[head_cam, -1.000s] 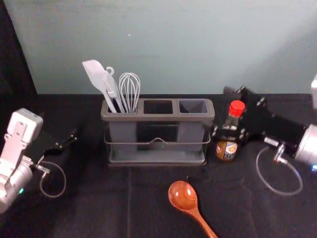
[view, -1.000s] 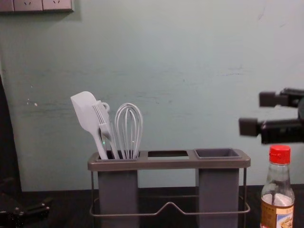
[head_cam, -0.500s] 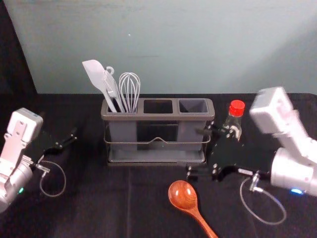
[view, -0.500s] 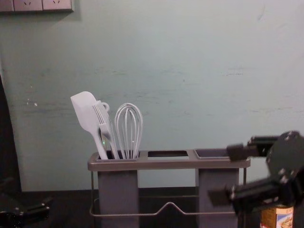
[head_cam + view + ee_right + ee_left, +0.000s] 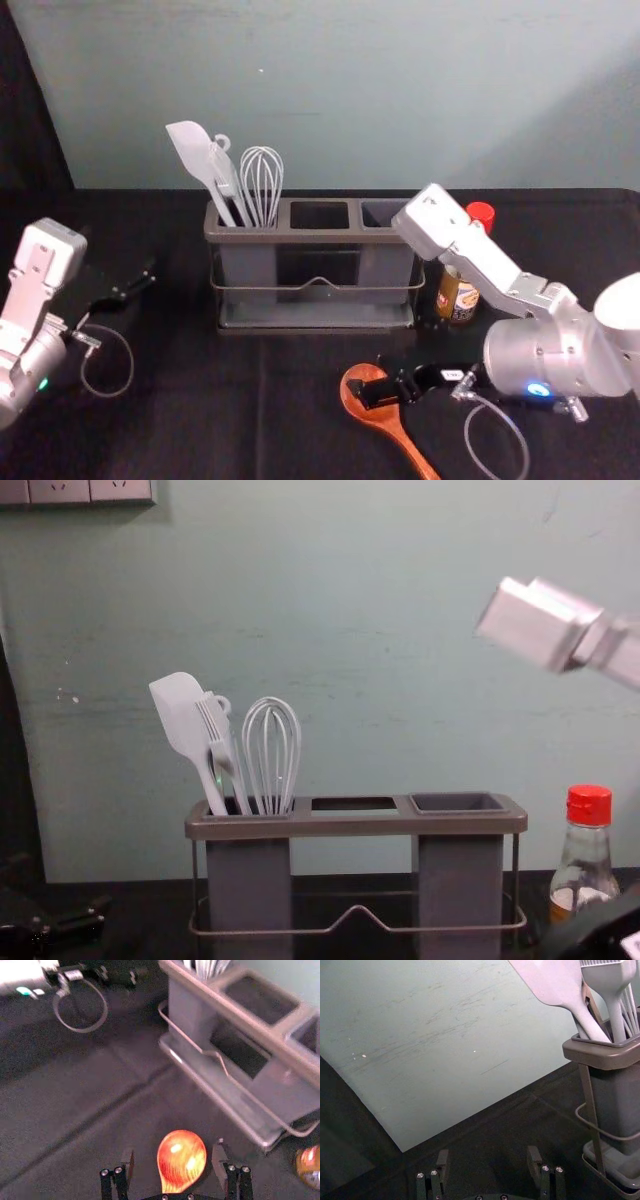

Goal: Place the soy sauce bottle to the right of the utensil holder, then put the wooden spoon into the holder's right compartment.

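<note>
The right gripper [image 5: 373, 382] is low over the bowl of the wooden spoon [image 5: 402, 437], which lies on the table in front of the holder. In the right wrist view, the open right gripper [image 5: 173, 1164] has the spoon bowl [image 5: 181, 1157] between its fingers. The utensil holder [image 5: 320, 237] stands at the centre, its right compartment [image 5: 458, 802] empty. Upright to the holder's right is the soy sauce bottle [image 5: 458, 298], partly behind the right arm. Left of the holder, the left gripper [image 5: 143, 282] is parked; its wrist view shows the left gripper [image 5: 488, 1156] open.
A white spatula [image 5: 197, 160], a brush and a whisk [image 5: 262, 185] stand in the holder's left compartment. A wall [image 5: 380, 630] rises behind the dark table [image 5: 200, 410]. The right forearm crosses the table's right side, close in front of the bottle.
The right gripper has moved away from beside the bottle, toward the front and left, and down to the spoon bowl. The bottle stays upright where it was. The left arm has not moved.
</note>
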